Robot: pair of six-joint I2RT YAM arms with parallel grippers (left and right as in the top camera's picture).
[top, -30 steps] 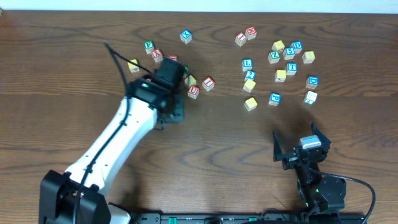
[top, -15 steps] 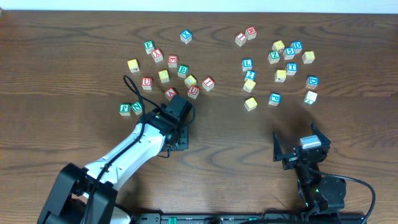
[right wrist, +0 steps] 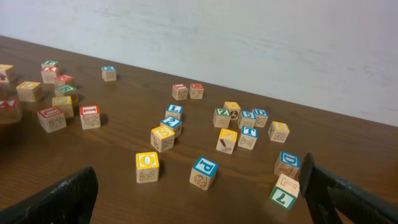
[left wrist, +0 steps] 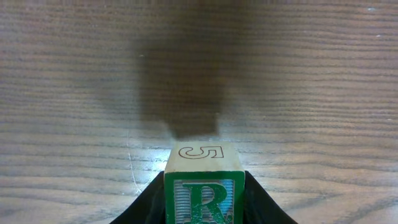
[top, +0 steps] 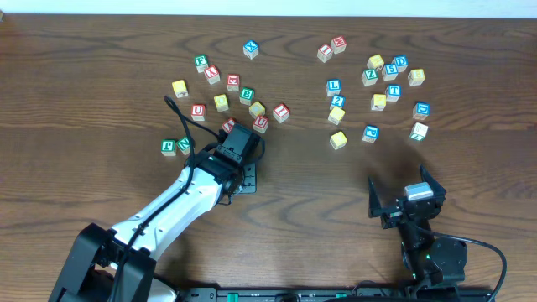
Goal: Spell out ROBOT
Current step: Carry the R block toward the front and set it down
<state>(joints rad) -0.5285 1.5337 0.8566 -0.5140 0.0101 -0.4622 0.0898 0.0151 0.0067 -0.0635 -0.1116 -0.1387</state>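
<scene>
Carrying the green R cube pinched between its narrowed fingers, my left gripper hangs over bare wood left of centre on the tabletop, just in front of the left-hand scatter of cubes. My right gripper sits near the front-right edge, fingers spread wide and empty. I judge the first letter is being placed; next I must set R down, leaving room to its right for four more.

the table is dark brown wood, finely grained, with a soft sheen. the r cube is pale bare wood with a green painted, ridged face. the fingers beside it look matt black.
</scene>
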